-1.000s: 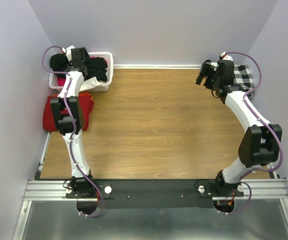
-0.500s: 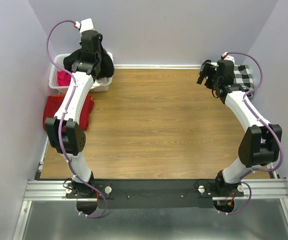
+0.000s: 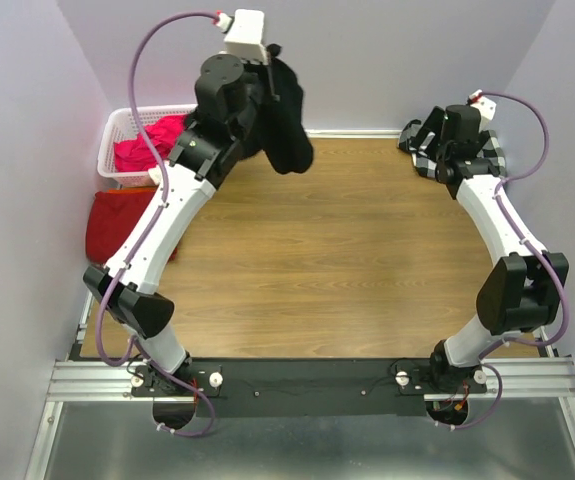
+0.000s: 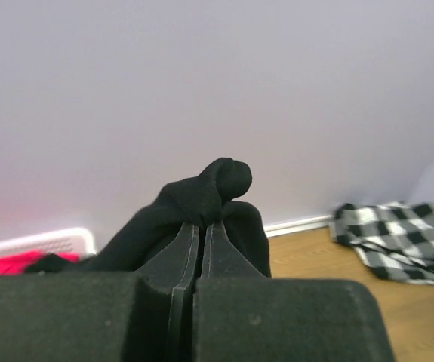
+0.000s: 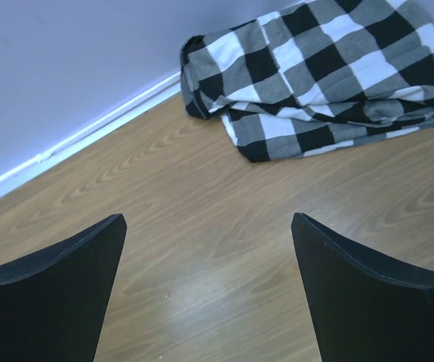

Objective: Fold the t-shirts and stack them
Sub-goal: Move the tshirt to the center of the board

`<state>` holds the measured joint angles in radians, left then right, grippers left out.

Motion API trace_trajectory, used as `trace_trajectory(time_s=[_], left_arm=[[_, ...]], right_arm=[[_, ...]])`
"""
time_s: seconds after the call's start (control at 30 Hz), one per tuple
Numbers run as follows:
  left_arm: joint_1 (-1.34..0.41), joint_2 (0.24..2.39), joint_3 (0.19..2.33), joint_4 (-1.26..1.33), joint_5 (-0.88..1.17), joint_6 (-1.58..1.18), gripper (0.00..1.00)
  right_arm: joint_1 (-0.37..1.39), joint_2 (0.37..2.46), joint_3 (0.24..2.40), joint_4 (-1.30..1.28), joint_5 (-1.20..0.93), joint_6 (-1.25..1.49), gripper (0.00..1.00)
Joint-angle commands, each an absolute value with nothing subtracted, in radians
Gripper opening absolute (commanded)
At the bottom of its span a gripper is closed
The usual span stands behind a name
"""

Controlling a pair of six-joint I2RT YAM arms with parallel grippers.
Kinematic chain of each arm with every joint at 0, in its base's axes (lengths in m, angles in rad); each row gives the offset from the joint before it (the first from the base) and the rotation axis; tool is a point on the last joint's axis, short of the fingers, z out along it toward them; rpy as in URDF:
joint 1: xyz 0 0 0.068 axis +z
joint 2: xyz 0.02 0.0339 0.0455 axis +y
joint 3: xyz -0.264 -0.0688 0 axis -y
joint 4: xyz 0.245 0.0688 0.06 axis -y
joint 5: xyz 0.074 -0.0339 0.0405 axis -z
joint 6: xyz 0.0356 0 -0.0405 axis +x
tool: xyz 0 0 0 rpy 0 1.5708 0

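My left gripper (image 3: 270, 72) is raised high at the back of the table and is shut on a black t-shirt (image 3: 285, 125), which hangs bunched below it; its print does not show. In the left wrist view the black cloth (image 4: 201, 200) bulges out past the closed fingertips (image 4: 200, 230). A dark-red t-shirt (image 3: 112, 222) lies folded at the table's left edge. My right gripper (image 3: 419, 140) is open and empty at the back right, well above the wood, its fingers (image 5: 66, 256) spread wide.
A white basket (image 3: 117, 135) at the back left holds bright pink cloth (image 3: 152, 145). A black-and-white checked cloth (image 5: 330, 68) lies folded in the back right corner, also seen from above (image 3: 492, 160). Walls close the back and both sides.
My left arm has lifted the black t-shirt out of the basket, up and to the right, uncovering the pink cloth. My right gripper has shifted slightly right, toward the checked cloth.
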<state>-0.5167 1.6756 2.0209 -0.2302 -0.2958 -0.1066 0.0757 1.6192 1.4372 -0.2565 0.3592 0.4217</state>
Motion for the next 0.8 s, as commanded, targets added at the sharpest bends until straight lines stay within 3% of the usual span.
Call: trace_trajectory(time_s=[0.0, 0.33, 0.53, 0.77], left_arm=[[-0.642, 1.617, 2.109, -0.158, -0.264, -0.005, 0.0], [-0.772, 1.58, 2.111, -0.118, -0.304, 0.129, 0.0], [-0.781, 1.558, 1.974, -0.107, -0.342, 0.11, 0.0], [-0.781, 1.678, 1.858, -0.109, -0.432, 0.083, 0.0]], right_arm=[[0.04, 1.597, 1.456, -0.299, 0.416, 0.475, 1.0], [0.026, 1.577, 1.391, -0.304, 0.405, 0.483, 1.0], [0.025, 1.563, 1.356, -0.304, 0.374, 0.477, 1.0], [0.023, 1.551, 1.304, -0.304, 0.333, 0.477, 1.0]])
